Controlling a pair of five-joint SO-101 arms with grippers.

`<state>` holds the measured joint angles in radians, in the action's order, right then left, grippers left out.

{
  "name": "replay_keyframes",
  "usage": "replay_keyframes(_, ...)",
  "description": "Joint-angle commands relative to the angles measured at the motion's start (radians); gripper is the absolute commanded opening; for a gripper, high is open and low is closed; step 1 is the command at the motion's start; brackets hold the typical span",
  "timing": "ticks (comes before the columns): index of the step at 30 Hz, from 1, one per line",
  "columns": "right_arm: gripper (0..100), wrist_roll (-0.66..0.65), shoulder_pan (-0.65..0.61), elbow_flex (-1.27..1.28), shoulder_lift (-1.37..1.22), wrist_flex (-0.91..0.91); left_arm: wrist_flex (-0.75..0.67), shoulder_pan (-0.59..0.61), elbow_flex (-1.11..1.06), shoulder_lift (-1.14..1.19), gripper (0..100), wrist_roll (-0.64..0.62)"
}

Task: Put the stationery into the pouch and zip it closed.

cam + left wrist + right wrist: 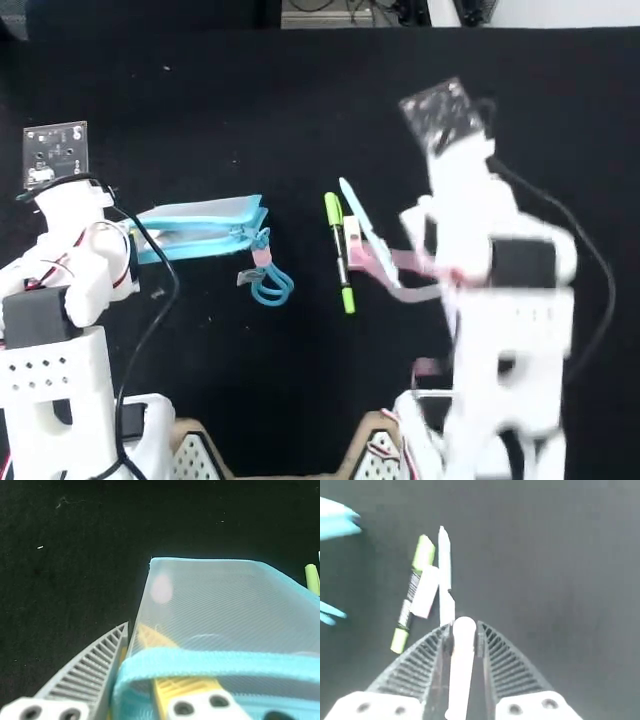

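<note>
At the far left, the left hand (132, 630) grips one end of the blue mesh pouch (200, 225), with one finger inside it and one outside. The pouch lies on the black bench (200, 100). Its blue pull loop (271, 285) trails just beside it. Next lies a green highlighter (340, 262) with a small white block (352, 232) against it. The right hand (463, 627) is clamped on a white pen (444, 570) just beside them.
</note>
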<state>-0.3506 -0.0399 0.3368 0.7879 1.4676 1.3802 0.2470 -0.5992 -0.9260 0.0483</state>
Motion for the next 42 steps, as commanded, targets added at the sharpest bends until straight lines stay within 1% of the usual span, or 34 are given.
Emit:
replay_keyframes(1,1.1,0.075,-0.143,0.016,0.202,-0.020,-0.005,0.004,-0.028,0.005,3,0.008)
replay_keyframes(5,1.1,0.195,-0.270,0.022,0.420,-0.097,-0.005,0.004,-0.036,0.003,3,0.008)
replay_keyframes(9,1.1,0.292,-0.439,0.065,0.619,-0.242,-0.009,0.004,-0.038,0.003,3,0.008)
replay_keyframes(14,1.1,0.298,-0.664,0.246,0.805,-0.499,-0.009,0.004,-0.038,0.003,3,0.008)
replay_keyframes(19,1.1,0.296,-0.809,0.464,0.881,-0.833,-0.011,0.004,-0.038,0.003,3,0.008)
replay_keyframes(23,1.1,0.296,-0.832,0.607,0.880,-1.065,-0.011,0.004,-0.038,0.003,3,0.008)
replay_keyframes(27,1.1,0.296,-0.832,0.696,0.880,-1.208,-0.011,0.004,-0.038,0.003,3,0.008)
replay_keyframes(35,1.1,0.296,-0.832,0.848,0.880,-1.309,-0.011,0.002,-0.038,0.003,3,0.008)
replay_keyframes(39,1.1,0.293,-0.832,0.926,0.878,-1.315,-0.011,0.002,-0.038,0.003,3,0.008)
replay_keyframes(42,1.1,0.218,-0.836,0.986,0.878,-1.315,-0.011,0.002,-0.036,0.003,3,0.008)
